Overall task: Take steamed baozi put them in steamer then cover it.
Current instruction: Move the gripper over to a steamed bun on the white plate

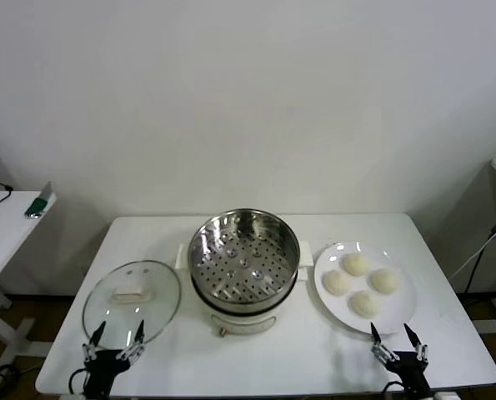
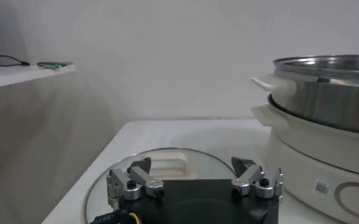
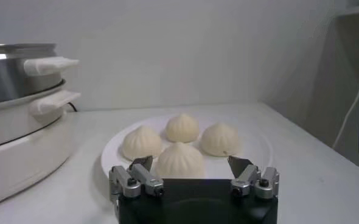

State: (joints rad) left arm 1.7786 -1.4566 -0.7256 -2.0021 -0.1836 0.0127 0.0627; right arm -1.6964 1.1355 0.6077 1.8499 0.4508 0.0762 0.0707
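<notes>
Several cream-white baozi [image 1: 361, 283] lie on a white plate [image 1: 402, 312] at the table's right; they also show in the right wrist view [image 3: 178, 159]. The steel steamer [image 1: 243, 258] stands empty in its white pot base at the centre, and shows in the left wrist view [image 2: 325, 91]. The glass cover [image 1: 132, 298] with its cream handle lies flat at the left and shows in the left wrist view [image 2: 161, 163]. My left gripper [image 1: 114, 337] is open at the cover's near edge [image 2: 191, 169]. My right gripper [image 1: 397, 339] is open just in front of the plate [image 3: 190, 164].
A side table [image 1: 6, 218] with small items stands off the left. A shelf and cables [image 1: 493, 233] are off the right. The white table [image 1: 273, 358] has bare surface along its front edge between the two grippers.
</notes>
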